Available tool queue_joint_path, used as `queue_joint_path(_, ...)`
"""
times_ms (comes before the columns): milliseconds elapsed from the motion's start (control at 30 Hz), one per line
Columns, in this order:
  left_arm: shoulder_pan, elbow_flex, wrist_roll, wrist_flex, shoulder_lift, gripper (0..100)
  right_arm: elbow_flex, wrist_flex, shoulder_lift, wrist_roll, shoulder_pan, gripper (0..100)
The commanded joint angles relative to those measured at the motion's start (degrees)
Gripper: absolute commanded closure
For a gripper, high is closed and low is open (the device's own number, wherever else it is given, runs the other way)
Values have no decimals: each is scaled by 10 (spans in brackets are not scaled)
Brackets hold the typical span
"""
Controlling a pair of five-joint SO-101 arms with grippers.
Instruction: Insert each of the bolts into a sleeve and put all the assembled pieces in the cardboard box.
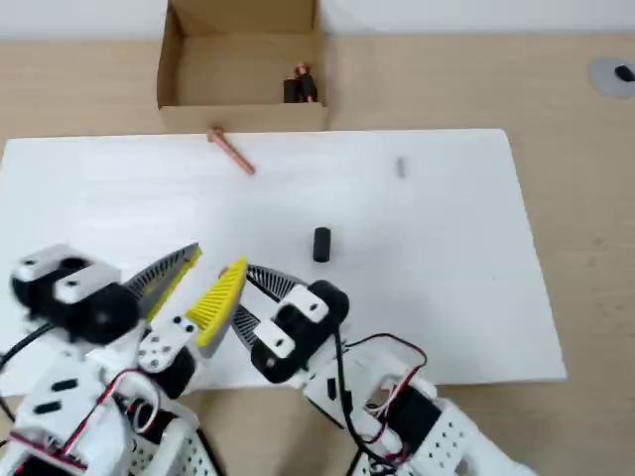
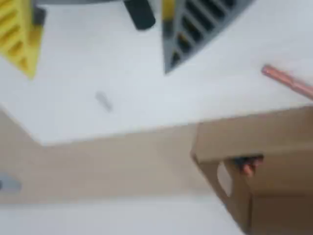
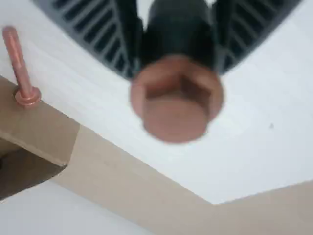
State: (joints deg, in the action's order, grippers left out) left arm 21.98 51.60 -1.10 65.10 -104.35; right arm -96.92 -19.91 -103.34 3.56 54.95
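Pinching a sleeved bolt (image 3: 176, 103) between its fingers, the right gripper (image 3: 176, 68) sat well apart from the cardboard box (image 1: 243, 117). The left gripper (image 1: 216, 260) was spread and empty. A loose bolt (image 1: 231, 152) lay just outside the box's front wall, a loose sleeve (image 1: 321, 244) farther out, and two assembled pieces (image 1: 301, 84) inside the box.

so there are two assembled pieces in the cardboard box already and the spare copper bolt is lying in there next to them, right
Not quite. Two assembled pieces are in the cardboard box, but the spare copper bolt lies outside it, on the white board right by the box's front wall, as the high view shows.
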Motion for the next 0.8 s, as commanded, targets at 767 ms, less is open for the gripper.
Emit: queue_joint_path(767,-225,-178,120,107,335,860,233,96,169,-52,-245,989)
